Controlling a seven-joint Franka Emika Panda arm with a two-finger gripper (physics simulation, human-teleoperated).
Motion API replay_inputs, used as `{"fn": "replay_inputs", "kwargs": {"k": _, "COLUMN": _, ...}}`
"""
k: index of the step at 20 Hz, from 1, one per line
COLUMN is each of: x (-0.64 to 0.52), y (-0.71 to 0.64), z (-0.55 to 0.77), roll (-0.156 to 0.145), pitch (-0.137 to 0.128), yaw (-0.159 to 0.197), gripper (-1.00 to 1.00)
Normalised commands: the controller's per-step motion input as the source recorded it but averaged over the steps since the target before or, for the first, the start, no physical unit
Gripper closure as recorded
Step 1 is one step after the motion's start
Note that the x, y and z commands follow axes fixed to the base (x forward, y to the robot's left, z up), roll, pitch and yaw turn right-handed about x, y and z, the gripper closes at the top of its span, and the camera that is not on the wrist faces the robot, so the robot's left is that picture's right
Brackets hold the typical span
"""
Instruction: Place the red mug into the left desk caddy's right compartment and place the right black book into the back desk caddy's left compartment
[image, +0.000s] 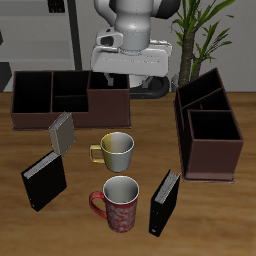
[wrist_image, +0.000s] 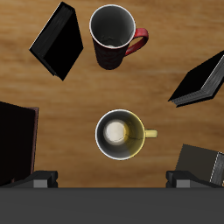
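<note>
Wooden surface (image: 150, 125) carrying: back caddy (image: 70, 97), broadside at the rear; left caddy (image: 209, 128), end-on and receding, cut off in the wrist view; red mug (image: 119, 203) upright near the front edge, handle pointing away from the left black book, which stands upright just beside it. Also a second black book (image: 44, 181), grey book (image: 61, 131) and yellow-and-white mug (image: 115, 150). Gripper (image: 128, 75) hangs above the rear, holding nothing; fingers barely visible, opening cannot be told.

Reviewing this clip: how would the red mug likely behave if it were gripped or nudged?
The red mug stands upright and looks empty in the wrist view, so it is probably light and rigid. Its round wall may slip between flat fingers; the handle could make it twist when pushed.
</note>
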Motion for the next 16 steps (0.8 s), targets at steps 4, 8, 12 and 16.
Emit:
{"fn": "replay_inputs", "kwargs": {"k": 4, "x": 0.33, "y": -0.13, "z": 0.09, "roll": -0.011, "pitch": 0.032, "yaw": 0.009, "gripper": -1.0}}
{"fn": "replay_inputs", "kwargs": {"k": 8, "x": 0.4, "y": -0.21, "z": 0.14, "roll": -0.009, "pitch": 0.03, "yaw": -0.039, "gripper": -1.0}}
{"fn": "replay_inputs", "kwargs": {"k": 12, "x": 0.45, "y": -0.23, "z": 0.13, "roll": -0.022, "pitch": 0.029, "yaw": -0.052, "gripper": -1.0}}
{"fn": "replay_inputs", "kwargs": {"k": 16, "x": 0.4, "y": -0.17, "z": 0.11, "roll": 0.024, "pitch": -0.017, "yaw": -0.024, "gripper": -1.0}}
